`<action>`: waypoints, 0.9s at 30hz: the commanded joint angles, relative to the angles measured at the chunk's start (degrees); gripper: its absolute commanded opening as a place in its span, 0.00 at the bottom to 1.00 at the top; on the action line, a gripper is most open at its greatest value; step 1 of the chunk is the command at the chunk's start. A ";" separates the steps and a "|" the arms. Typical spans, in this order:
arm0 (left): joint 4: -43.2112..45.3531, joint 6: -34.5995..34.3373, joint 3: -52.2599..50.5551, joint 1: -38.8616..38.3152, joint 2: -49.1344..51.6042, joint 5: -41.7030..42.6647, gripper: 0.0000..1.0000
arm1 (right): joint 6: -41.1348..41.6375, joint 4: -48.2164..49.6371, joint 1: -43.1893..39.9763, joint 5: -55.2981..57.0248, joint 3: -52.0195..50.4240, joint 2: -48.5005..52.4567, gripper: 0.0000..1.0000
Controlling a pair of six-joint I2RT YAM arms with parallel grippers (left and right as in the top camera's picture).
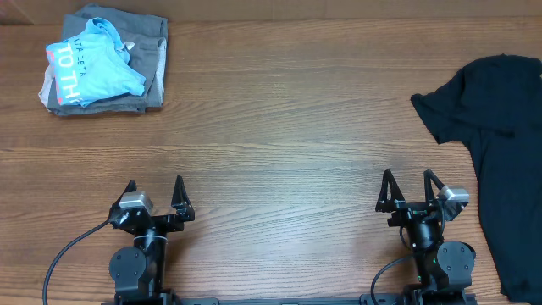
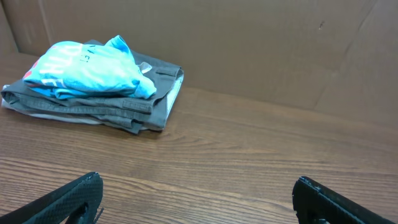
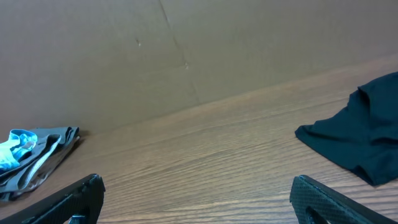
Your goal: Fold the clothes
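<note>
The black T-shirt (image 1: 500,144) lies at the far right of the tabletop (image 1: 279,127) and runs off the right edge of the overhead view, so only one sleeve and part of the body show. The right wrist view catches just a rumpled corner of it. At the far left corner, a light blue shirt (image 1: 93,72) sits bunched on a grey folded garment (image 1: 151,51); its pink-white lettering is creased and cannot be read whole. Both arm bases are cut off at the bottom edge.

The left hand (image 1: 153,183) is held well above the near edge, released and spread wide, grasping nothing. The right hand (image 1: 408,175) is posed the same, near the T-shirt but apart from it.

The tabletop is brown wood grain. A plain brown cardboard wall (image 2: 261,43) stands behind its far edge.
</note>
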 commanded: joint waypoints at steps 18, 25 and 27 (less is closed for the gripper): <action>-0.15 0.07 -0.20 -0.31 -0.44 -0.81 1.00 | 21.75 28.48 -0.09 -16.85 -0.61 -0.57 1.00; -0.15 0.07 -0.20 -0.31 -0.44 -0.81 1.00 | 17.94 33.75 -0.11 -12.31 5.51 0.28 1.00; -0.15 0.07 -0.20 -0.31 -0.44 -0.79 1.00 | 13.90 27.69 -0.11 -10.67 10.58 2.47 1.00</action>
